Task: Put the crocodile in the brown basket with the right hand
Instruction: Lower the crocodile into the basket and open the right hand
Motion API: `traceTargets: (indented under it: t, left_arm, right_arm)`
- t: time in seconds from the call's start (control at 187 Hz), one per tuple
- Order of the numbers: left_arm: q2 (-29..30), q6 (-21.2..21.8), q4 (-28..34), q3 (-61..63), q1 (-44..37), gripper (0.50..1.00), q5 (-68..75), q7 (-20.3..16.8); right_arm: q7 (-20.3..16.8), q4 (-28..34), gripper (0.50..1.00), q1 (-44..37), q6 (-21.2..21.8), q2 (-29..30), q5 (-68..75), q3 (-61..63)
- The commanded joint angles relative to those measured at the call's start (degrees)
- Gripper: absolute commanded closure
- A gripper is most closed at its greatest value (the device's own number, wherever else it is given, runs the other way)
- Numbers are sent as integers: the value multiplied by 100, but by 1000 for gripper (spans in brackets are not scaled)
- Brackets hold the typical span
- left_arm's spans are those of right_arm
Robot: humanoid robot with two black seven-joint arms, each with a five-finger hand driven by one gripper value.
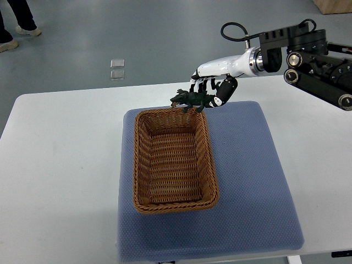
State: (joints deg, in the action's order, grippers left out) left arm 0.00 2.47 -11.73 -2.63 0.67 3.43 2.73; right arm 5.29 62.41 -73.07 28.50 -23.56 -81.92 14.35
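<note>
— Do we find any writing to read here?
— We find none. The brown woven wicker basket (176, 208) carries no label, and the blue quilted fabric mat (253, 181) and the white table top (60, 165) are plain.
— And on the black and white robot arm (275, 55)?
— We make out no legible mark or number on its housings. The two small clear squares (117, 63) on the grey floor (165, 38) are too small for us to tell.

- My right hand (215, 82) grips the crocodile (190, 99) at the far rim of the brown basket (137, 165), snout pointing left.
- The basket sits on a blue mat (253, 181) on the white table (55, 165).
</note>
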Motion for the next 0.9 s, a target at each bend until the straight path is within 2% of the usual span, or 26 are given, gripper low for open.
traceTargets:
  t: [0.0,0.311,0.895]
  left_arm:
    - [0,-1,-5,0,3,500,0,0]
    - [0,-9,-22,17,-5,500,9,0]
    - [0,-9,-13,17,-5,500,0,0]
  right_arm:
    - [25,8,1000,91,-20,299,-8,-55]
    - [33,-1,1000,443,-47,835,-87,-230]
    - [42,-141,1000,944,-293,1213,-96,-239]
